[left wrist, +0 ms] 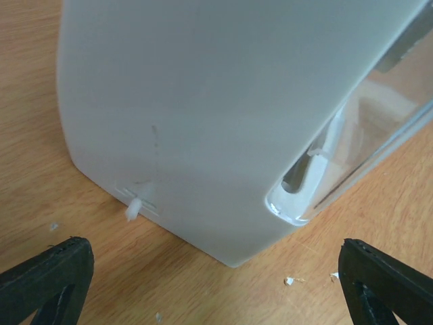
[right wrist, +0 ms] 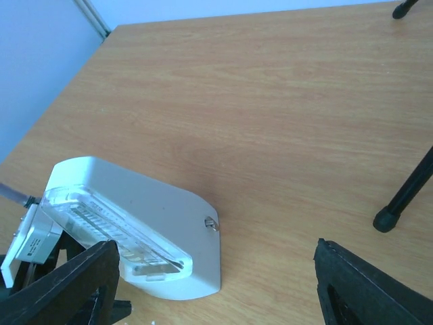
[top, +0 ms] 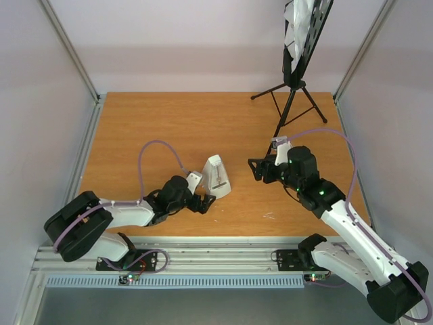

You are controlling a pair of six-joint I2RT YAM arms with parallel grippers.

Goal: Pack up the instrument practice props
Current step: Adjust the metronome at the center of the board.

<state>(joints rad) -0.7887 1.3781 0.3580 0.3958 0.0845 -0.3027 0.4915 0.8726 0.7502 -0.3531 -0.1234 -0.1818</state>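
Observation:
The white pyramid-shaped metronome [top: 216, 176] with its clear cover rests on the wooden table [top: 155, 122], near the front middle. My left gripper [top: 206, 201] is open just in front and to the left of it. In the left wrist view the metronome [left wrist: 203, 101] fills the frame ahead of my left gripper [left wrist: 216, 288]. My right gripper [top: 257, 169] is open and empty, a short way right of the metronome [right wrist: 135, 217], which shows ahead of my right gripper [right wrist: 215, 277]. The black tripod music stand [top: 292, 101] stands at the back right, holding white sheet-music pages [top: 298, 27].
One stand foot [right wrist: 387, 219] rests on the table close to the right gripper's right side. Small white crumbs [left wrist: 289, 279] lie near the metronome. Aluminium frame posts [top: 67, 47] and pale walls bound the table on the left, back and right.

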